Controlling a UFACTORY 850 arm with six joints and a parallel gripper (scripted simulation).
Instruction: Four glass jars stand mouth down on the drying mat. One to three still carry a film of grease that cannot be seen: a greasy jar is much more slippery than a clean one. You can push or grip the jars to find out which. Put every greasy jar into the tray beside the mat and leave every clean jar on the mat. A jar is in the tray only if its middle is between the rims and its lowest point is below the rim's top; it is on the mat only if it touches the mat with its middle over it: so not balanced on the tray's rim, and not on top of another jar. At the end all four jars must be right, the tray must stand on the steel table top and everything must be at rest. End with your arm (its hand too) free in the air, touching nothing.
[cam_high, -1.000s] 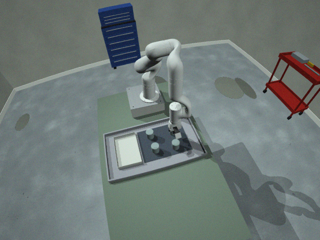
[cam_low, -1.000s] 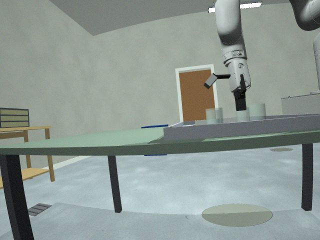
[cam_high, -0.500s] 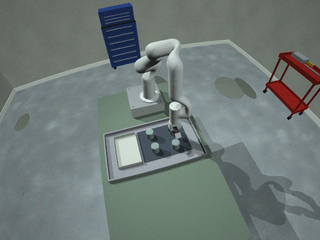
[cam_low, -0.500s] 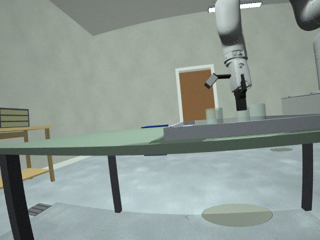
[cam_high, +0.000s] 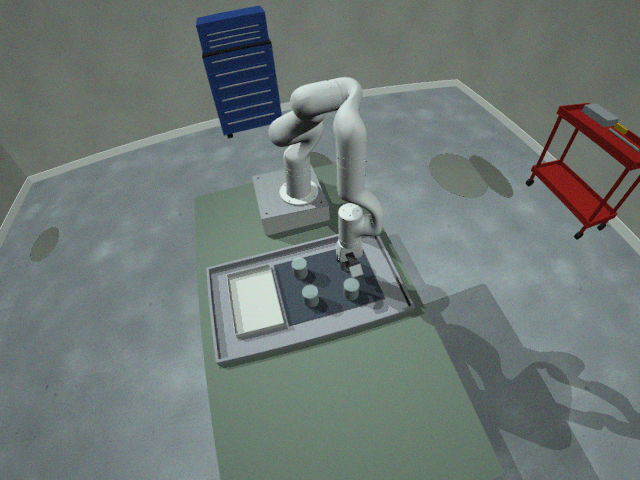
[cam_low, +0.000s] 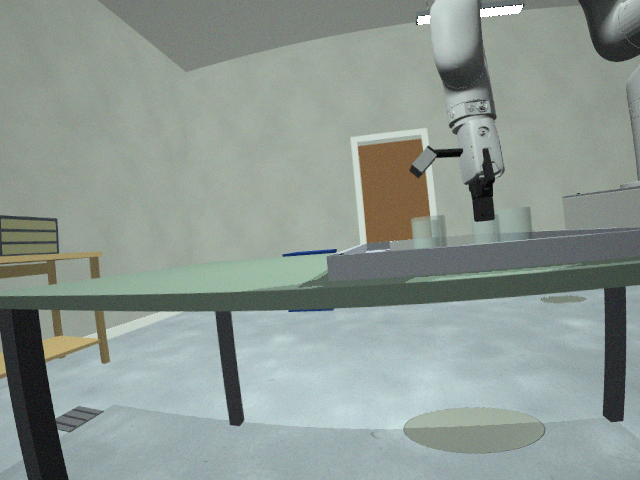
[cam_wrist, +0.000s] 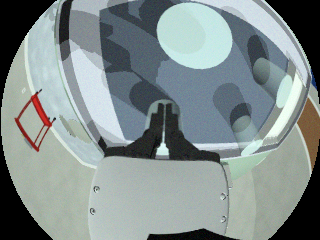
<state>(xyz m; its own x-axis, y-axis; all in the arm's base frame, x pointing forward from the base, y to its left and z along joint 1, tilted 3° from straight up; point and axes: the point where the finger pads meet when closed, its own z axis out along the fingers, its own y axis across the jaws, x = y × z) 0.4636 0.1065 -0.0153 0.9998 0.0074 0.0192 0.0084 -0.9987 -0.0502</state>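
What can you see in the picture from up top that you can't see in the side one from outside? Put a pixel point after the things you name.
Only the top view shows the red cart (cam_high: 586, 204), the dark mat (cam_high: 330, 310) under the jars and the inside of the pale tray (cam_high: 256, 302).

Only the exterior view shows the brown door (cam_low: 393, 191), the wooden bench (cam_low: 77, 255) and the table's black legs (cam_low: 230, 366).

Both show the white arm (cam_high: 351, 160) (cam_low: 457, 46), the shut tool (cam_high: 350, 262) (cam_low: 483, 219) and the green table (cam_high: 330, 403) (cam_low: 206, 281).

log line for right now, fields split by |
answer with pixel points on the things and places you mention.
claw (cam_high: 351, 264) (cam_low: 483, 219) (cam_wrist: 164, 112): shut, empty | tray (cam_high: 232, 304): no jars inside | three jars visible on mat (cam_high: 330, 284) (cam_wrist: 195, 95)
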